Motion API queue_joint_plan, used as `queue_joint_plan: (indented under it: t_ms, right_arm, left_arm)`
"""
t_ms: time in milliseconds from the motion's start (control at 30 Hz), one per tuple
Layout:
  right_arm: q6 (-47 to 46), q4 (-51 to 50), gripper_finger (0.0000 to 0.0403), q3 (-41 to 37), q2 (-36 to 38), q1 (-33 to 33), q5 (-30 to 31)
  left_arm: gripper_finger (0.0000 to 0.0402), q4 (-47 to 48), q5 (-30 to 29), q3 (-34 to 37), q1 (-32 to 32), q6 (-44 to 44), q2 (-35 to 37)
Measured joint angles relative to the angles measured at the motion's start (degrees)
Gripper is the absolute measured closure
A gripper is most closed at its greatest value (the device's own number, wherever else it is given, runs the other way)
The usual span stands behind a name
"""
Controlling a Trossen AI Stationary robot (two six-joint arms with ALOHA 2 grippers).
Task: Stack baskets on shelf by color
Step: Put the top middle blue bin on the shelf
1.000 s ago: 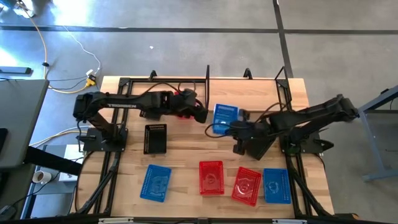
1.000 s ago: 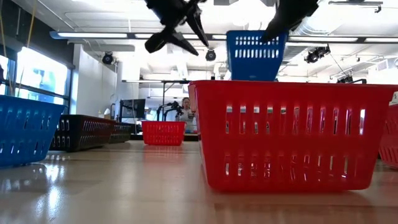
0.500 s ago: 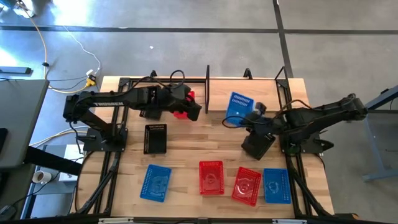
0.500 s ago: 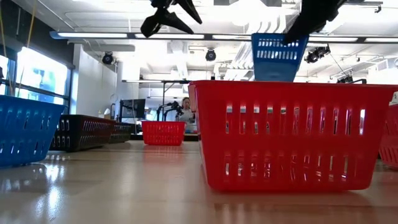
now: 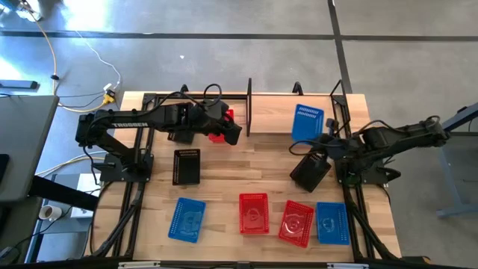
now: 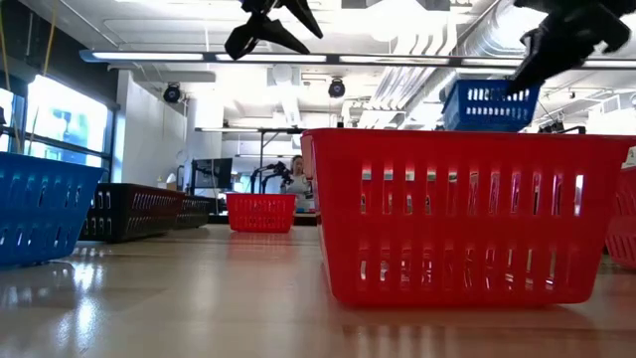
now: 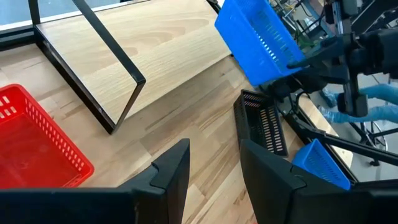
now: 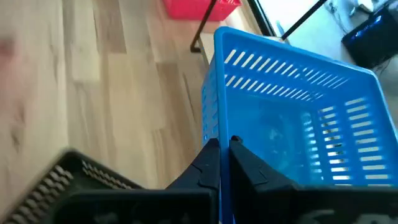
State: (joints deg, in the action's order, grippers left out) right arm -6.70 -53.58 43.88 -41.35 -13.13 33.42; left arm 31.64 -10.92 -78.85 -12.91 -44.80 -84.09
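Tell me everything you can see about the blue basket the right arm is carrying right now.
The blue basket is a small rectangular plastic one with slotted walls and an open top, empty as far as the right wrist view shows. The right gripper has its jaws shut on one wall's rim, the only thing touching it. It hangs tilted in the air, clear of the tabletop, over the right end of the shelf at the table's far edge. In the low view it shows above the near red basket.

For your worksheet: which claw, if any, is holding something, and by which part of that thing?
The right claw holds a blue basket by the rim of one side wall, lifted off the table. The left claw is open and holds nothing.
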Motion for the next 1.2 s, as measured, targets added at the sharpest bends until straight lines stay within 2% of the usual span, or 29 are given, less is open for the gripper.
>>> queue_joint_plan:
  t_ms: [133,467,667,900,1067,1200]
  right_arm:
    - [1.76,-2.17,0.0403,-1.18,3.01,0.04,0.03]
    - [2.41,0.44,0.0403,-0.86,6.25,4.05,-0.73]
    - [11.27,6.74,0.0403,-0.73,3.86,8.37,-5.27]
    - [18.72,7.37,0.0403,-0.73,0.82,15.01,-8.61]
    - [27.88,8.44,0.0403,-0.7,-1.56,20.0,-15.02]
    - [31.01,8.48,0.0403,-0.69,-4.58,24.23,-17.5]
  left_arm:
    - [0.0271,-0.06,-0.02,0.0,0.0,-1.02,0.0]
    - [0.0271,-0.35,-0.06,0.0,0.0,-1.53,0.0]
    - [0.0271,-1.21,-0.09,0.0,0.0,-1.53,0.0]
    - [0.0271,-2.1,-0.15,0.0,0.0,-1.53,0.0]
    - [0.0271,-2.05,0.08,0.0,0.0,-1.53,0.0]
    - [0.0271,-2.03,0.22,0.0,0.0,-1.53,-0.01]
